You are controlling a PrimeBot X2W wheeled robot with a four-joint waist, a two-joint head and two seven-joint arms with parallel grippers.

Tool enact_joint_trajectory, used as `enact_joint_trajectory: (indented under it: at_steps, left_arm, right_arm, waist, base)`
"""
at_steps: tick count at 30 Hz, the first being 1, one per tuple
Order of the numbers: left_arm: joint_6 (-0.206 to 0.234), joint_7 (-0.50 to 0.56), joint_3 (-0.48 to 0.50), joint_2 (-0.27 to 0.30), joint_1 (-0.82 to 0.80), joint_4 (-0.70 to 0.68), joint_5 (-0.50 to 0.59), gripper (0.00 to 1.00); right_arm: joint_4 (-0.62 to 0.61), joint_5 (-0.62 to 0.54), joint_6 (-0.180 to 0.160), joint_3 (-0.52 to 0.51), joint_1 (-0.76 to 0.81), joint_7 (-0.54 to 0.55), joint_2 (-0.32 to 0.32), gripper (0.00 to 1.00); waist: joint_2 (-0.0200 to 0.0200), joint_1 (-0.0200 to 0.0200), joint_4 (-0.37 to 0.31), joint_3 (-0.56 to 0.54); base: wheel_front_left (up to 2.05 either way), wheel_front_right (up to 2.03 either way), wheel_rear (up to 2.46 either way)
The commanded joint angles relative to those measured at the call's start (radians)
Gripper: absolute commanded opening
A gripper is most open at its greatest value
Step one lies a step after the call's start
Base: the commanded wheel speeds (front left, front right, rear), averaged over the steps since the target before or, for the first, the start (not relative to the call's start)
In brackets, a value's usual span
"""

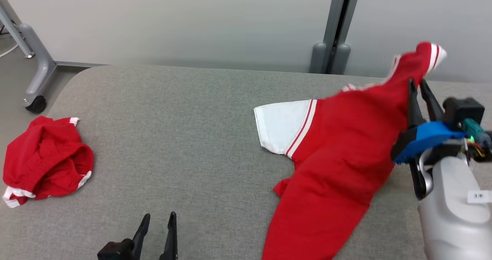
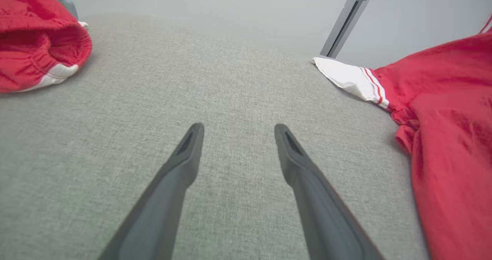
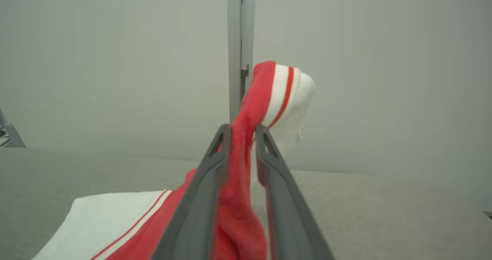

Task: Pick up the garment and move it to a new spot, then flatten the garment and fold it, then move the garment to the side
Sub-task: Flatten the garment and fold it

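Observation:
The garment (image 1: 338,156) is a red shirt with white, red-striped sleeves, spread over the right side of the grey padded table (image 1: 173,118). One white sleeve lies flat toward the table's middle. My right gripper (image 1: 417,82) holds the other sleeve up off the table, and the other cuff flops over its tips. In the right wrist view the red cloth (image 3: 238,198) runs between the narrowly parted fingers of the gripper (image 3: 242,131). My left gripper (image 1: 159,215) hovers open near the front edge, with bare table between its fingers (image 2: 184,164); the garment (image 2: 449,110) lies to its right.
A second red garment (image 1: 46,160) lies bunched at the table's left edge, also at the upper left of the left wrist view (image 2: 34,41). A grey post (image 1: 338,22) stands behind the table against the wall. A wheeled frame leg (image 1: 36,79) stands off the far left corner.

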Motion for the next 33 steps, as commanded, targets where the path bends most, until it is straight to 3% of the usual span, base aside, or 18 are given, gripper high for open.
enact_joint_trajectory:
  at_steps: [1,6,13,23,33]
  left_arm:
    - [-0.001,-0.003,-0.010,0.006,-0.017,-0.009,-0.005,1.00]
    - [-0.001,-0.003,-0.037,0.012,-0.025,-0.032,-0.009,1.00]
    - [-0.001,-0.003,-0.127,0.013,-0.031,-0.054,-0.025,1.00]
    - [-0.001,-0.003,-0.481,0.076,-0.069,0.009,-0.195,1.00]
    - [-0.001,-0.003,-0.685,0.124,-0.120,0.114,-0.347,1.00]
  right_arm:
    - [0.002,-0.028,0.000,-0.033,0.033,-0.001,-0.001,1.00]
    - [-0.037,-0.027,0.000,-0.076,0.140,-0.001,-0.002,1.00]
    - [-0.141,0.098,0.000,0.036,0.286,-0.001,-0.001,1.00]
    - [-0.227,0.193,0.000,0.136,0.431,-0.001,-0.002,1.00]
    - [-0.244,0.202,0.000,0.161,0.431,-0.001,-0.002,1.00]
  waist:
    - [0.0000,-0.0001,-0.007,0.002]
    - [0.0000,-0.0001,-0.046,-0.003]
    - [0.0000,-0.0001,-0.108,-0.016]
    - [0.0000,-0.0001,-0.165,-0.017]
    - [0.0000,-0.0001,-0.194,-0.011]
  base:
    - [0.00,0.00,0.00]
    - [0.00,0.00,0.00]
    - [0.00,0.00,0.00]
    - [0.00,0.00,0.00]
    - [0.00,0.00,0.00]
